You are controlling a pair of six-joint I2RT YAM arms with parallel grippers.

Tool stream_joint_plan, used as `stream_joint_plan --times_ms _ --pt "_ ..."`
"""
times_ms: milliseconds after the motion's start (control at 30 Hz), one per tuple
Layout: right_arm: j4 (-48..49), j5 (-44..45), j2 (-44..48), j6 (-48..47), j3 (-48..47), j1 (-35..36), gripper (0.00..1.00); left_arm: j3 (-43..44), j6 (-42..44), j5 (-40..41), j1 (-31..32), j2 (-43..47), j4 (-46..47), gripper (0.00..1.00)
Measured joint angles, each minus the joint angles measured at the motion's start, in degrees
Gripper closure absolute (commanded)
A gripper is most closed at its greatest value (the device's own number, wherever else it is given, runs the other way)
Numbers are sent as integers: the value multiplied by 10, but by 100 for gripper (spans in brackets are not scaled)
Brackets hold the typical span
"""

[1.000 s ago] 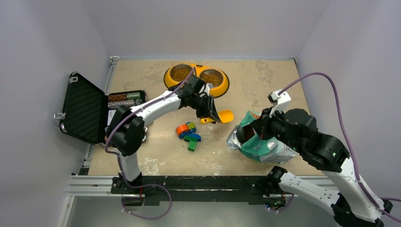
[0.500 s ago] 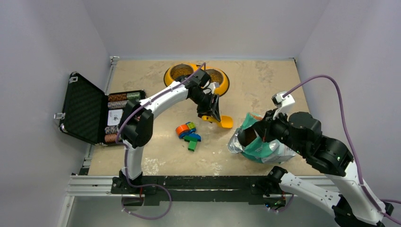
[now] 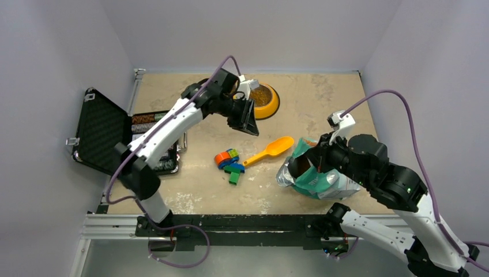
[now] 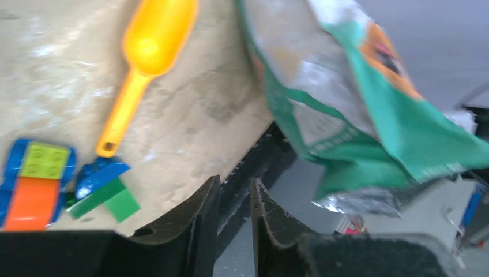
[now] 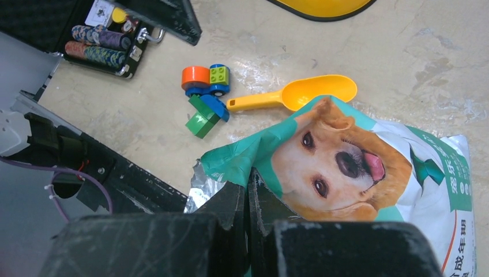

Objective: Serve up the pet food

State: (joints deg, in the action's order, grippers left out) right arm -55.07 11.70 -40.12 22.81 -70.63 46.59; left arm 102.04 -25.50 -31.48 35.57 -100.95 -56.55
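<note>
Beige tabletop [image 3: 323, 104]. Right claw [image 5: 249, 186] pinches the soft, crinkly kibble bag [image 5: 357, 167] at its rim; left claw [image 4: 233, 186], barely parted, holds nothing. Kibble [image 3: 260, 94], loose and spill-prone, fills the bowl [image 3: 275, 103] beside left claw; probably best carried by the scoop [image 4: 144, 57] lying ahead of it.

The bag [image 5: 369, 167] looks glossy, the scoop [image 5: 311, 92] plastic

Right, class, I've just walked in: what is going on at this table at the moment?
The right claw pinches the open rim of the dog food bag. The left claw hangs open and empty near the yellow bowl, which already has kibble in it. The yellow scoop lies loose on the table between the toy blocks and the bag, held by neither claw.
</note>
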Motion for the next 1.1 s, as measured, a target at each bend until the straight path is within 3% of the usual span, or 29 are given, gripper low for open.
stream_joint_plan --times_ms 67,200,400,633,733,800,867,900,1000,1067,1100 --pt "2 -5 -4 -2 0 0 100 -66 -16 -37 16 64 75 47" --pt "4 -11 -11 -4 0 0 100 -187 -39 -64 84 179 196 30" --pt "7 -22 -20 -10 0 0 100 -214 -15 -42 174 206 249 28" --pt "7 -24 -23 -12 0 0 100 -123 12 8 189 89 228 35" --pt "13 -17 -23 -13 0 -2 100 -73 13 -6 194 45 207 49" --pt "14 -11 -23 -13 0 -2 100 -44 14 -8 204 28 195 68" --pt "15 -6 -22 -13 0 -2 100 -14 21 4 209 14 175 95" --pt "15 -3 -22 -13 0 -2 100 -2 24 14 209 7 163 100" --pt "15 -2 -25 -15 0 -2 98 10 39 59 209 5 140 100" --pt "17 -2 -31 -21 0 -2 80 8 44 94 211 17 129 100" --pt "19 -3 -36 -24 0 -2 59 6 47 116 211 25 122 100"
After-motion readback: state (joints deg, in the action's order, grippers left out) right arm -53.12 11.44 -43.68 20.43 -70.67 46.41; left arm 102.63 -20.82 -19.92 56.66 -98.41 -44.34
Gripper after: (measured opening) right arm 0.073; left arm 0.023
